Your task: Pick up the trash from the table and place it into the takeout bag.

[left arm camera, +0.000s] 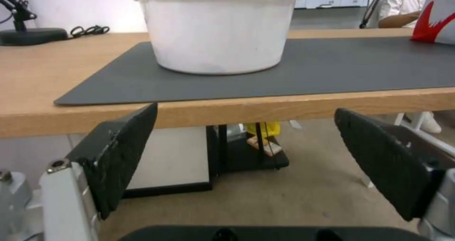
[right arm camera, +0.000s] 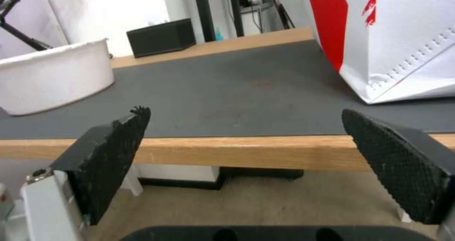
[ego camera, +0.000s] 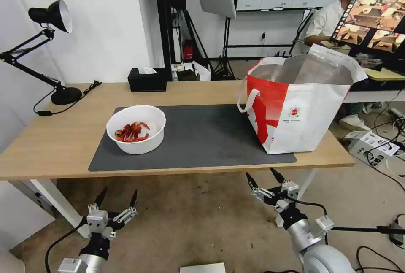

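A white round bowl of red crayfish shells, the trash, sits on the left part of the dark grey mat on the light-wood table. The takeout bag, white with a red panel and foil lining, stands open at the mat's right end. My left gripper hangs open below the table's front edge, in front of the bowl. My right gripper is open too, just below the front edge near the takeout bag. In the right wrist view the bowl is on the mat.
A black tissue box stands at the table's back edge. A black desk lamp occupies the back left corner. Cables and a white box lie on the floor at the right. A person sits at a monitor behind the bag.
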Robot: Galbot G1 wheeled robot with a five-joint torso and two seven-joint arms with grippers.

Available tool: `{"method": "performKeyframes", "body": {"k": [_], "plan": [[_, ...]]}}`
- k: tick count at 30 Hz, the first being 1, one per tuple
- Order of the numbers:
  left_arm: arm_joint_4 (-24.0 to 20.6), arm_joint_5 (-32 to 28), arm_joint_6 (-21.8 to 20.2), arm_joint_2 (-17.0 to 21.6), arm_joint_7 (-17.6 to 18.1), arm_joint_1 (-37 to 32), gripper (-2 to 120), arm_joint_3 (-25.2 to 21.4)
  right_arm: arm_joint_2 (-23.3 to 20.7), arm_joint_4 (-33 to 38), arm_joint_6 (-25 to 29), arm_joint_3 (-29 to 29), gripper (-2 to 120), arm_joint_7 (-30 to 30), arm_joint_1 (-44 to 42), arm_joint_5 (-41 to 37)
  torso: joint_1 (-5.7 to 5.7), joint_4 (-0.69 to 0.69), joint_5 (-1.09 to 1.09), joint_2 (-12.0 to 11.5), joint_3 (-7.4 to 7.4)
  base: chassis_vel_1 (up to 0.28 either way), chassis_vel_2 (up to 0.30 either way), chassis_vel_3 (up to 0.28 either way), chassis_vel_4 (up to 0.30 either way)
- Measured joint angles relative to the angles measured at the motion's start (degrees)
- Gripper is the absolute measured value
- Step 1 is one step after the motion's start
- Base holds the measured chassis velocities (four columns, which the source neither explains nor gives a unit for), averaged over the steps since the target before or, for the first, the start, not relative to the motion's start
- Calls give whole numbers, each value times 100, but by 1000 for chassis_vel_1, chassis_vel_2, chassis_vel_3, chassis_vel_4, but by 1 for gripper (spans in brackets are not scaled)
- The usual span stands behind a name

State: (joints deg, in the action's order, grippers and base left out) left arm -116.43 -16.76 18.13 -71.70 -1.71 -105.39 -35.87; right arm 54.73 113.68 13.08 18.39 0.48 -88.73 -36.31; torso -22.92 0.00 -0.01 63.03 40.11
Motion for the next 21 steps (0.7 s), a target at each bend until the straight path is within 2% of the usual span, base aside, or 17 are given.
{"method": "performKeyframes", "body": {"k": [7,11,12,14,15,16,18,19,21], "plan": [[-9,16,2,-40,-2,2,100,10,-20,-9,-43,-41,100,11,14,-1,0,0,0,0,0,0,0,0,0],[-235,-250,-165,248,86,162,100,-185,-22,-8,-46,-42,100,14,16,-4,0,1,0,0,0,0,0,0,0],[-324,-418,-310,412,152,259,100,-265,-22,-9,-46,-42,100,14,16,-4,0,1,0,0,0,0,0,0,0],[-501,-951,-710,983,351,638,100,-482,-24,-8,-47,-43,100,13,17,-6,0,1,-1,0,0,0,0,0,0],[-501,-951,-710,983,351,638,100,-482,-24,-8,-47,-43,100,13,17,-6,0,1,-1,0,0,0,0,0,0],[-516,-1134,-820,1192,428,796,100,-542,-23,-8,-48,-43,100,15,18,-7,0,-1,1,-1,0,0,0,0,0],[-473,-1785,-1121,1905,556,1272,100,-616,-24,-9,-49,-43,100,15,19,-9,0,-1,-1,-1,0,0,0,0,0],[-473,-1785,-1121,1905,556,1272,100,-616,-24,-9,-49,-43,100,15,19,-9,0,-1,-1,-1,0,0,0,0,0],[-354,-2390,-1338,2455,698,1667,100,-499,-25,-8,-50,-43,100,14,19,-10,-1,1,-2,-1,1,0,0,0,0]]}}
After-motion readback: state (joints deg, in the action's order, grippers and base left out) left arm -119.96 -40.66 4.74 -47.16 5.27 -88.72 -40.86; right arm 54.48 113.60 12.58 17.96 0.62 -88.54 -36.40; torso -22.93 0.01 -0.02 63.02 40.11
